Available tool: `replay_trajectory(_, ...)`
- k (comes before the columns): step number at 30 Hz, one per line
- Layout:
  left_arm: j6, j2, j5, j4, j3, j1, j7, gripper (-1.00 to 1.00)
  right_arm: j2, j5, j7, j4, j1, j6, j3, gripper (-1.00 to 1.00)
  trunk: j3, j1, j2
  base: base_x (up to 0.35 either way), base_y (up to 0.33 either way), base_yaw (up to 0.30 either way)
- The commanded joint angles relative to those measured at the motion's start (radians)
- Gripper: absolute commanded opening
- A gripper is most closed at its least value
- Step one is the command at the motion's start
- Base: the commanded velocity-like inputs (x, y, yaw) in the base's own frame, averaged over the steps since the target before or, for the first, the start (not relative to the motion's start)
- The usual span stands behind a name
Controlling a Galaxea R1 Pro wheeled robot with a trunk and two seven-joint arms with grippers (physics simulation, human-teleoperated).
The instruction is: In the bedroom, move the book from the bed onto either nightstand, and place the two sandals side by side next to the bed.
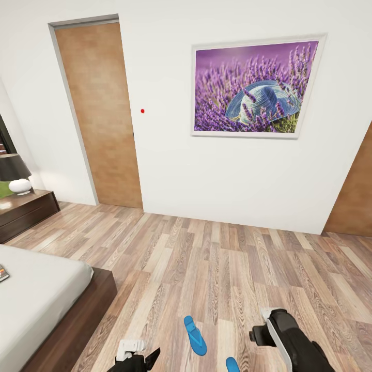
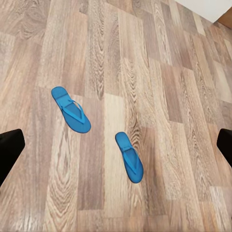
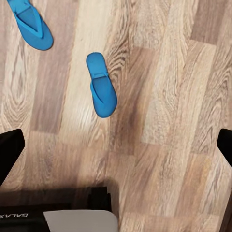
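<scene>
Two blue flip-flops lie on the wood-plank floor just in front of the robot, and both arms hang above them. In the left wrist view the first sandal and the second sandal are below the left gripper, near each other but apart and staggered, both lying flat with the straps up. The black fingertips of this gripper stand at the two edges of the picture, far from each other, so it is spread wide and holds nothing. The right gripper is spread the same way and also empty; under it the second sandal lies a little ahead, and the first sandal is further away, toward the side.

In the head view the first sandal is between the two arms, and only a tip of the second sandal is seen at the lower edge. The bed is on the robot's left, well apart from the sandals. A small dark thing at the mattress edge, probably the book, lies there, so I judge the book step is not done.

The step in hand seems to be picking up a sandal. The next move calls for lowering one gripper over a sandal, turned across its narrow width, then closing on the sole before carrying it beside the bed.
</scene>
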Motion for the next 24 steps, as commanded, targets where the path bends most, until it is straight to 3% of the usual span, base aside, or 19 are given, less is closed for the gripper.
replay_trajectory(1,0.01,-0.001,0.009,0.0,0.003,0.0,-0.005,1.0,-0.003,0.001,0.012,-0.007,-0.001,0.005,0.001,1.0,-0.001,0.0,-0.001,0.0,0.0,0.0)
replay_trajectory(8,0.011,-0.002,0.009,0.0,0.003,0.0,-0.005,1.0,-0.012,0.001,0.035,-0.02,-0.001,0.005,0.001,1.0,-0.001,0.0,-0.001,0.0,0.0,0.0)
replay_trajectory(24,0.011,-0.003,0.008,0.002,0.004,-0.001,0.002,1.0,-0.009,0.01,0.036,-0.021,-0.001,0.005,0.002,1.0,-0.051,0.061,-0.113,0.0,0.0,0.0)
